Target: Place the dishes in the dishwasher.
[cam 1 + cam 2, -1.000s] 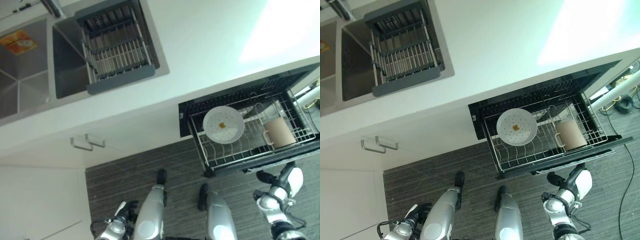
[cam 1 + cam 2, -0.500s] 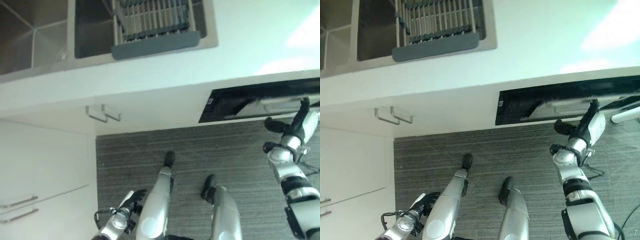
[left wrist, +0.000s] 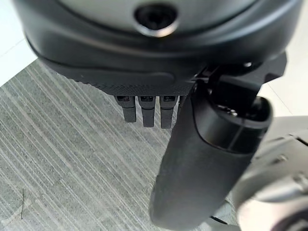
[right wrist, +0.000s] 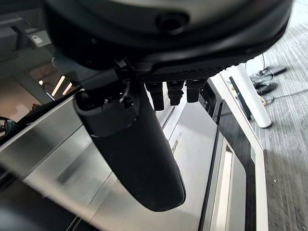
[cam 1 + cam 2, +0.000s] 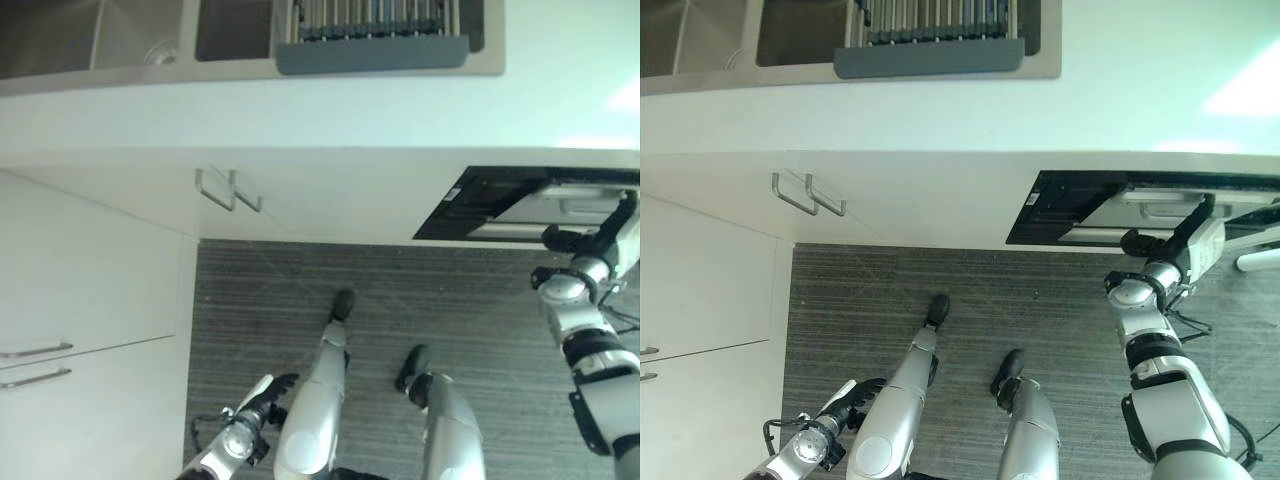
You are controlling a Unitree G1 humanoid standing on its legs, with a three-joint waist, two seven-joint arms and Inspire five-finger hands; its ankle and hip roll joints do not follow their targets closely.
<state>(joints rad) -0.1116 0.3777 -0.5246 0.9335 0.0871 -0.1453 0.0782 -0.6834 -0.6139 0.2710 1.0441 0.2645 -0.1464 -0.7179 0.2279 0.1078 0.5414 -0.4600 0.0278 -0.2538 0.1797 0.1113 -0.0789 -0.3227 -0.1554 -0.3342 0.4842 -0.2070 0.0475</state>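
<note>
The dishwasher drawer [image 5: 556, 204] under the white countertop [image 5: 330, 110] is pushed almost fully in, with a narrow strip of its steel front [image 4: 192, 159] and black frame showing. My right hand [image 5: 1188, 243] is raised against that front, open, with straight fingers and the thumb [image 4: 134, 144] standing off. Any dishes inside are hidden. My left hand [image 5: 262, 394] hangs open low over the striped floor, holding nothing.
A steel sink [image 5: 100, 30] with a grey drying rack [image 5: 370, 40] sits in the countertop at the back. White cabinet doors with metal handles [image 5: 228, 190] stand to the left. A white post [image 4: 250, 91] stands on the floor beyond the dishwasher.
The drawer with the plate and cup has slid in under the counter, and my right hand has moved forward to its front. The camera view has shifted.
</note>
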